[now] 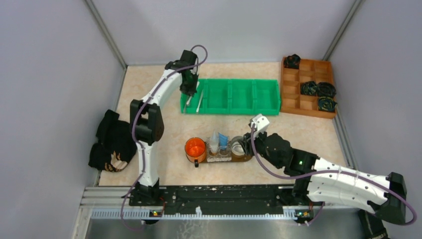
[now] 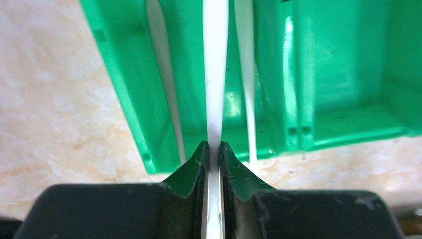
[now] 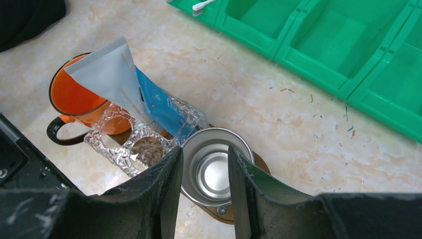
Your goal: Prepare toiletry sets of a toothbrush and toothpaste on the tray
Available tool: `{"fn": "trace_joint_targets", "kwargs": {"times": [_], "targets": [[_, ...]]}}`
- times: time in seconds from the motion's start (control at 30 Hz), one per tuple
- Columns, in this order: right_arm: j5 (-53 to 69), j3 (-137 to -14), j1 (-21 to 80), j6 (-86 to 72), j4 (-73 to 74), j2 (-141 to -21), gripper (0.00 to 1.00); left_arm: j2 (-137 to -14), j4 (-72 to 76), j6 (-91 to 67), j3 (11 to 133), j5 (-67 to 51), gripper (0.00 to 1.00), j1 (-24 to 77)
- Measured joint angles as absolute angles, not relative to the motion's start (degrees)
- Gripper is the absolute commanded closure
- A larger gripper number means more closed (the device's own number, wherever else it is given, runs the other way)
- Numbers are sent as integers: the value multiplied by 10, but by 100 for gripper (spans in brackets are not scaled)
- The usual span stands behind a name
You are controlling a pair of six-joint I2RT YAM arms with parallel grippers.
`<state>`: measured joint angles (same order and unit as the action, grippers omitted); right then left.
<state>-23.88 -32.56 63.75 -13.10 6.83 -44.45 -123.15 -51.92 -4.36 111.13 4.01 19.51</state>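
Observation:
My left gripper (image 2: 214, 149) is shut on a slim white toothbrush (image 2: 215, 74), which runs up from the jaws over the left compartment of the green bin (image 2: 348, 74). Two more white toothbrushes (image 2: 161, 74) (image 2: 245, 74) lie in that compartment. From above, the left gripper (image 1: 189, 90) hangs over the bin's left end. The dark wooden tray (image 1: 245, 158) carries an orange mug (image 1: 195, 148), a white tube (image 3: 107, 74) and a blue tube (image 3: 159, 107) in a foil holder (image 3: 124, 144), and a metal cup (image 3: 214, 174). My right gripper (image 3: 205, 154) is open just above the metal cup, holding nothing.
An orange-brown compartmented box (image 1: 293, 94) with dark rolled items stands at the back right. A black cloth (image 1: 112, 142) lies at the table's left edge. Grey walls close in both sides. The green bin's other compartments (image 3: 308, 45) hold nothing.

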Motion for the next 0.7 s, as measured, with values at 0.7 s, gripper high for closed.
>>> {"fn": "trace_joint_targets", "kwargs": {"times": [0.7], "targets": [[-236, -326, 637, -131, 69, -450, 64, -990, -469, -199, 1033, -216, 88, 180]]}}
